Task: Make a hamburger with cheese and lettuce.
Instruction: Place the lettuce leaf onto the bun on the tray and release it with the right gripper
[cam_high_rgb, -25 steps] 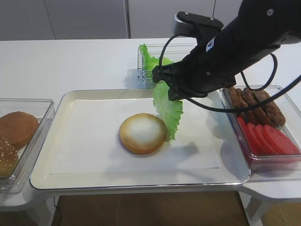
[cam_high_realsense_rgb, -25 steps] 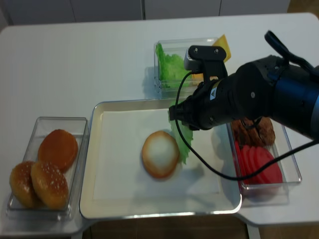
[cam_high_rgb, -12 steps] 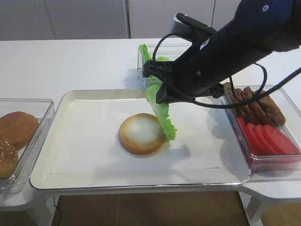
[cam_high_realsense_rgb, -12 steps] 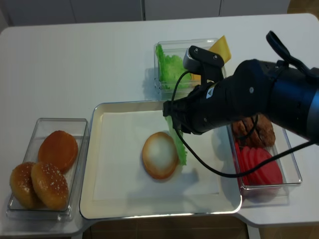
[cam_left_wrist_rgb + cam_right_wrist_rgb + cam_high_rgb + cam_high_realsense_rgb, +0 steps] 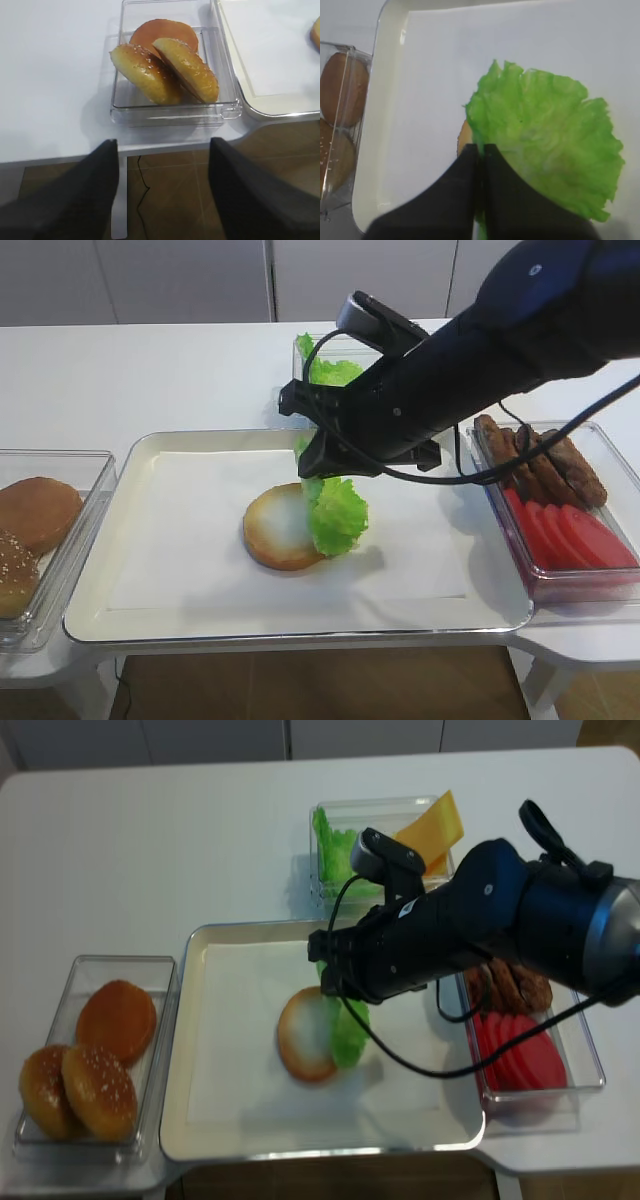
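The hamburger bun half [image 5: 272,528] [image 5: 298,1035] lies cut face up on the paper-lined tray [image 5: 100,620]. My right gripper [image 5: 482,150] [image 5: 312,468] is shut on the edge of a frilly green lettuce leaf [image 5: 336,514] [image 5: 545,140] [image 5: 348,1025]. The leaf hangs from it and drapes over the bun's right side. Yellow cheese slices [image 5: 432,825] stand in the back container beside more lettuce [image 5: 335,855]. My left gripper [image 5: 164,142] is open and holds nothing, just off the table's front edge near the bun box.
A clear box of darker domed buns [image 5: 170,70] [image 5: 95,1055] sits left of the tray. On the right, a clear box holds tomato slices [image 5: 580,535] and brown patties [image 5: 545,460]. My right arm [image 5: 480,360] spans the tray's back right.
My right gripper has moved left and down with the lettuce. The leaf, earlier hanging beside the bun, now rests on its right half, and the bun has shifted slightly left.
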### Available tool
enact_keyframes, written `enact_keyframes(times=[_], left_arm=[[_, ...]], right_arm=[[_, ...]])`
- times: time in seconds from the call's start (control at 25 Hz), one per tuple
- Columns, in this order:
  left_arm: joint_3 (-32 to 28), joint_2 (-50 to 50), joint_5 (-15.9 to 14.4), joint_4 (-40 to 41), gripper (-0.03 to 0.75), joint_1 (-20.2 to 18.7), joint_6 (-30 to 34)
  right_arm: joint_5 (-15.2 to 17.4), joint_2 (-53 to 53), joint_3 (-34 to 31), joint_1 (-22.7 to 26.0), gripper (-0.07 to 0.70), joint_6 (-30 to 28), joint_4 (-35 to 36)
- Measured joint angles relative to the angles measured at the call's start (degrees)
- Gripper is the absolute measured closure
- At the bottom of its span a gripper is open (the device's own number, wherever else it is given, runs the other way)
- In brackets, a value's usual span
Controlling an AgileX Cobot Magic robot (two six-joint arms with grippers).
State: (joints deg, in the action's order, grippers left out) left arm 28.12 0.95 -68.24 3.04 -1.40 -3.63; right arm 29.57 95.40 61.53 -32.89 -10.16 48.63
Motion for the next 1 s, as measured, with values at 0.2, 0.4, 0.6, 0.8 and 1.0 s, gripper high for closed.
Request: enact_keyframes(times=[0.2,0.4,0.6,0.8,1.0], left_arm=[[0.0,0.0,0.0,0.0,0.293,0.0,0.0],[0.0,0.0,0.0,0.0,0.293,0.0,0.0],[0.0,0.0,0.0,0.0,0.293,0.0,0.0],[0.0,0.0,0.0,0.0,0.293,0.0,0.0],[0.0,0.0,0.0,0.0,0.293,0.0,0.0]], right_arm=[[0.28,1.01,0.0,0.0,0.601,-4.15,4.89],[1.1,1.04,0.0,0.0,0.601,-6.94,6.78],[1.71,1.04,0.0,0.0,0.601,-9.31,7.67],[1.59,1.04,0.0,0.0,0.601,-10.16,7.72],[0.66,-0.69,0.0,0.0,0.601,-8.1,6.33]])
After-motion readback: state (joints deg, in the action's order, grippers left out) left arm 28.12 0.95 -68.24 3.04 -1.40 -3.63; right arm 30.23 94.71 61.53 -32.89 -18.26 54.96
